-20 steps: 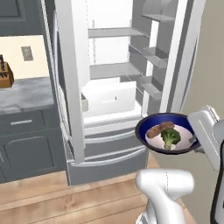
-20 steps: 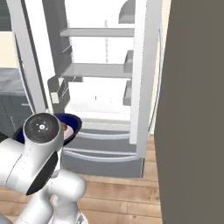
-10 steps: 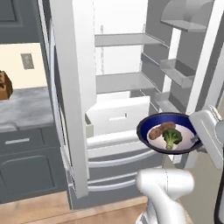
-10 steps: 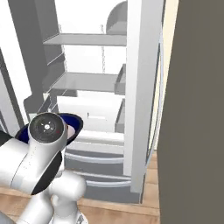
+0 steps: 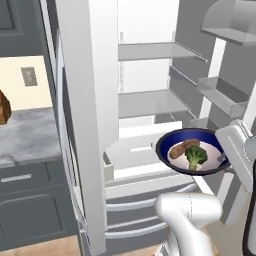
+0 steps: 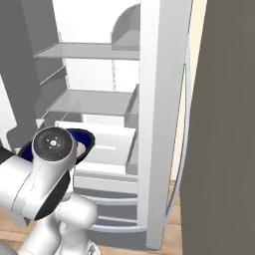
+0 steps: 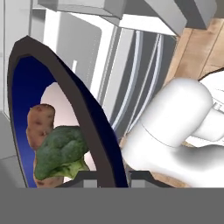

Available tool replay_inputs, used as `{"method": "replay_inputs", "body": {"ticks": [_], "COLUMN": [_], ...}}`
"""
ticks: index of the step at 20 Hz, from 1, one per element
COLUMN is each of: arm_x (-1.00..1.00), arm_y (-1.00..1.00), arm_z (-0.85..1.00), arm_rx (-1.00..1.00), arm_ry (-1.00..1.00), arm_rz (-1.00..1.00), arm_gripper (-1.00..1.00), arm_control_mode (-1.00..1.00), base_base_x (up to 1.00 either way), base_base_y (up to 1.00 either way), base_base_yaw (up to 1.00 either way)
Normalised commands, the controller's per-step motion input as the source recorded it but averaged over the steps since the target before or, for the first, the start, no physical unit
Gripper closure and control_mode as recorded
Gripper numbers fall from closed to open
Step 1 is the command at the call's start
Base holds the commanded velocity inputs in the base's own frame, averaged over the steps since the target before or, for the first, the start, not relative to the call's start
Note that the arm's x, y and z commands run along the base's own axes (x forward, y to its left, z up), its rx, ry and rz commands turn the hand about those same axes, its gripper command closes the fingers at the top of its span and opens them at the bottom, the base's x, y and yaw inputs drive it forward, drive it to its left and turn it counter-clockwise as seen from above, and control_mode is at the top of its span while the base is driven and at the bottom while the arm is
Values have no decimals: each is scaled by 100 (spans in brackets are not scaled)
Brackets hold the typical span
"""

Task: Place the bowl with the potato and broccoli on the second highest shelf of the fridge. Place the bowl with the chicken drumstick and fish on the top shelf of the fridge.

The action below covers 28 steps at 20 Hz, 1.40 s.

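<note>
The bowl with the potato and broccoli [image 5: 216,148] is dark blue with a white inside and hangs level in front of the open fridge, about at drawer height. In it lie the brown potato [image 5: 182,148] and the green broccoli [image 5: 197,156]. My gripper [image 7: 111,177] is shut on the bowl's rim [image 7: 89,120], with potato [image 7: 40,124] and broccoli [image 7: 61,151] close by. The top shelf [image 5: 150,50] and the second highest shelf [image 5: 147,102] are bare grey, see-through panels above and behind the bowl. The bowl with the chicken drumstick and fish is out of view.
The fridge's left door [image 5: 85,125] stands open close on the left, and the right door's bins [image 5: 220,95] jut out beside the bowl. A white drawer [image 5: 132,150] sits under the shelves. Grey counter [image 5: 25,135] lies left; a tall dark panel [image 6: 224,124] stands on the right.
The whole scene has grown and shifted: the base has driven closer to the fridge. The bowl stays gripped in the same place before the arm.
</note>
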Motion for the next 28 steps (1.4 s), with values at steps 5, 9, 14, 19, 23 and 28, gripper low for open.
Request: {"method": "replay_inputs", "body": {"ticks": [5, 9, 14, 19, 23, 28], "arm_x": [0, 0, 19, 100, 100, 100], "arm_y": [0, 0, -1, -4, 0, 0], "arm_z": [0, 0, 0, 5, 13, 0], "arm_rx": [0, 0, 0, 2, 5, 7], "arm_ry": [0, 0, -2, -7, 0, 1], "arm_rz": [0, 0, 0, -2, -9, -4], "arm_gripper": [100, 100, 100, 100, 100, 100], "arm_control_mode": [100, 100, -100, -100, -100, -100], "base_base_x": [62, 66, 73, 0, 0, 0], "base_base_y": [40, 38, -21, 0, 0, 0], "base_base_yaw": [0, 0, 0, 0, 0, 0]}}
